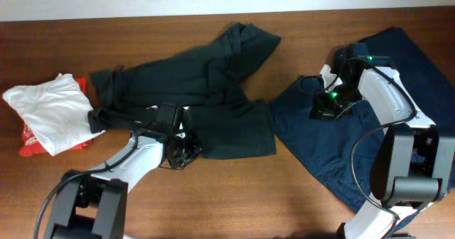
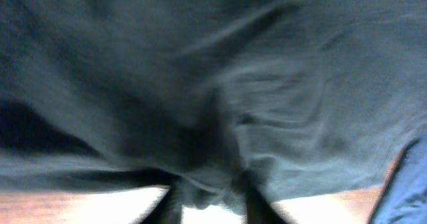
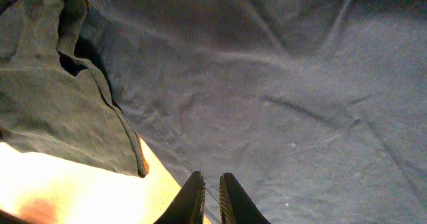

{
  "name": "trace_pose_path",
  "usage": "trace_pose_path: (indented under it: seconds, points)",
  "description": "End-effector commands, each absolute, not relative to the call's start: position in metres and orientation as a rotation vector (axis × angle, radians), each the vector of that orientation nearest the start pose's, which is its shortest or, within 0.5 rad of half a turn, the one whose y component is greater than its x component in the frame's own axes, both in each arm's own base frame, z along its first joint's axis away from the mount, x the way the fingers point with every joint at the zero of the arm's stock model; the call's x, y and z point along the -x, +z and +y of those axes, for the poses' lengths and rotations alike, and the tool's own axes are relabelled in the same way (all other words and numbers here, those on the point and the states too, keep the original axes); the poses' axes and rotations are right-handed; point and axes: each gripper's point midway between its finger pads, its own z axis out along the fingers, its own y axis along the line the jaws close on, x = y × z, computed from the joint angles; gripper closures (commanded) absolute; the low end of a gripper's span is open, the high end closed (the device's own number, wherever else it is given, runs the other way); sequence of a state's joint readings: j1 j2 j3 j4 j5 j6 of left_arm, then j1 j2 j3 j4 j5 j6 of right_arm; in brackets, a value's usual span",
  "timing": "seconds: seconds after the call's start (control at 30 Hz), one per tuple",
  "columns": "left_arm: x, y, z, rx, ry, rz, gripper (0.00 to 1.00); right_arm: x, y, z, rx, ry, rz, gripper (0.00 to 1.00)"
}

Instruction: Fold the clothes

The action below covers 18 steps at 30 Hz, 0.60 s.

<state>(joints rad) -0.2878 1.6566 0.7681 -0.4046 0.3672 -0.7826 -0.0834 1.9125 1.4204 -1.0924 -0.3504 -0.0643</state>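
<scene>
A dark green garment [image 1: 206, 89] lies crumpled across the middle of the table. My left gripper [image 1: 186, 148] is at its front edge. In the blurred left wrist view the fingers [image 2: 213, 201] are closing on a bunch of this dark cloth [image 2: 267, 91]. A navy garment [image 1: 370, 132] lies spread out at the right. My right gripper [image 1: 323, 107] hovers over its left part. In the right wrist view the fingers [image 3: 212, 194] are nearly together above the flat navy cloth [image 3: 280, 104], by its hem, with no cloth bunched between them.
A white garment [image 1: 46, 111] lies on something red [image 1: 28, 148] at the far left. The edge of the dark garment [image 3: 60, 111] overlaps the navy one in the right wrist view. Bare wooden table [image 1: 284, 196] runs along the front.
</scene>
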Motion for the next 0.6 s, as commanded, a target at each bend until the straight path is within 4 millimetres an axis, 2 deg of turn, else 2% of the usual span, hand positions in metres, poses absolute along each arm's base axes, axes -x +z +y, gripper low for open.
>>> trace_pose_path:
  seconds: [0.0, 0.07, 0.13, 0.17, 0.23, 0.27, 0.3, 0.33, 0.37, 0.43, 0.47, 0.57]
  points:
    - [-0.25, -0.027, -0.124, 0.793, -0.583, 3.043, 1.0, -0.353, 0.062, 0.029, -0.013, 0.529, 3.089, 0.86]
    - [-0.246, -0.023, -0.095, 0.82, -0.513, 3.049, 1.0, -0.353, 0.06, 0.025, -0.012, 0.491, 3.097, 0.86]
    - [-0.245, -0.01, -0.045, 0.893, -0.357, 3.028, 1.0, -0.353, 0.06, 0.025, -0.011, 0.491, 3.097, 0.86]
    - [-0.247, 0.002, -0.014, 0.933, -0.273, 2.994, 1.0, -0.353, 0.06, 0.026, -0.01, 0.492, 3.096, 0.87]
    - [-0.252, 0.02, 0.022, 1.018, -0.25, 2.903, 1.0, -0.353, 0.061, 0.029, -0.01, 0.52, 3.091, 0.87]
    - [-0.252, 0.023, 0.025, 1.048, -0.278, 2.883, 0.88, -0.353, 0.061, 0.029, -0.009, 0.52, 3.091, 0.87]
    - [-0.25, 0.026, 0.02, 1.067, -0.347, 2.885, 0.58, -0.353, 0.061, 0.029, -0.01, 0.52, 3.091, 0.87]
    - [-0.248, 0.027, 0.013, 1.055, -0.398, 2.903, 0.18, -0.353, 0.061, 0.029, -0.009, 0.52, 3.091, 0.88]
    - [-0.241, 0.028, 0.002, 1.052, -0.464, 2.94, 0.01, -0.353, 0.061, 0.029, -0.008, 0.52, 3.091, 0.88]
    - [-0.223, 0.03, -0.021, 1.032, -0.538, 3.036, 0.01, -0.354, 0.061, 0.029, -0.008, 0.519, 3.089, 0.88]
    - [-0.216, 0.028, -0.027, 1.004, -0.518, 3.075, 0.01, -0.355, 0.061, 0.029, -0.008, 0.518, 3.085, 0.87]
    - [-0.205, 0.013, -0.027, 0.946, -0.349, 3.117, 0.01, -0.355, 0.061, 0.029, -0.008, 0.518, 3.084, 0.87]
